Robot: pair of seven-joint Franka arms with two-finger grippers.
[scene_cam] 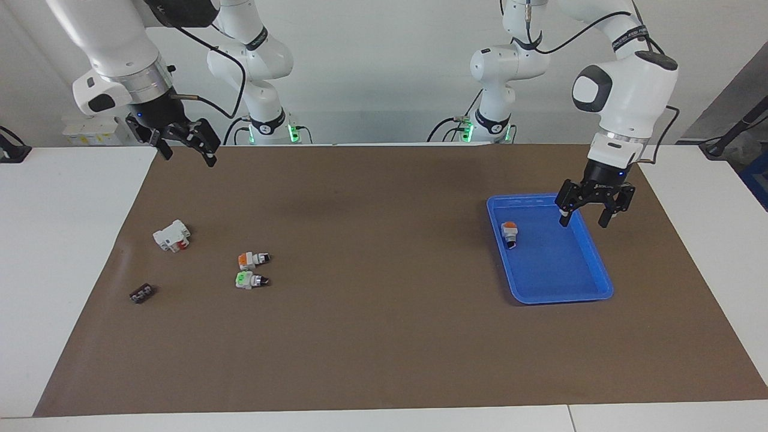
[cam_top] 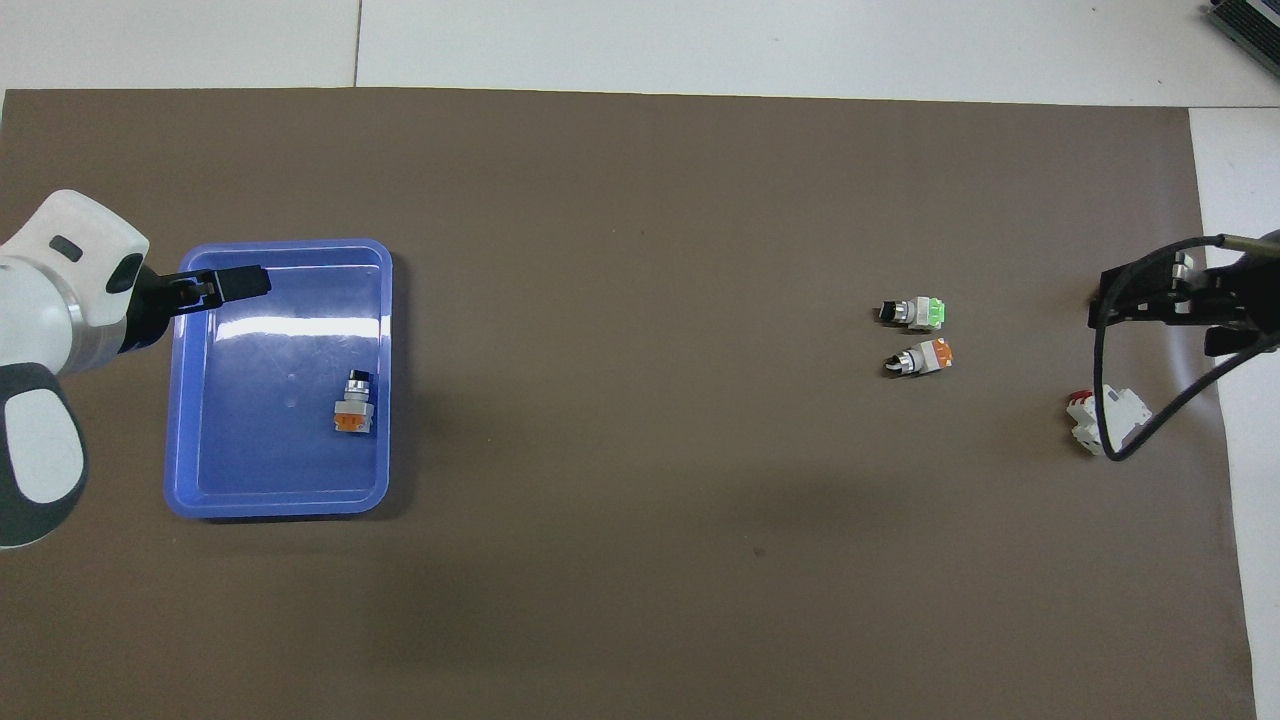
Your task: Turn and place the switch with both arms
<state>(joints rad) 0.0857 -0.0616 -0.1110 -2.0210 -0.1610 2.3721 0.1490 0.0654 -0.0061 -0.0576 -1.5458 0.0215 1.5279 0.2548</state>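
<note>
Green-ended switch [scene_cam: 251, 280] lies on the bench, long axis along the bench's length, toward the right arm's end; right claw [scene_cam: 183, 144], fingers apart, hangs nearer it than left claw [scene_cam: 585, 215], apart over the blue tray [scene_cam: 600, 287]

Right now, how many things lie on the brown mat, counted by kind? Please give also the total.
Push-button switches: 3, one with a green block, one with an orange block, one with orange in the blue tray
Blue tray: 1
White block with a red part: 1
Flat black piece: 1
Total: 6
</note>
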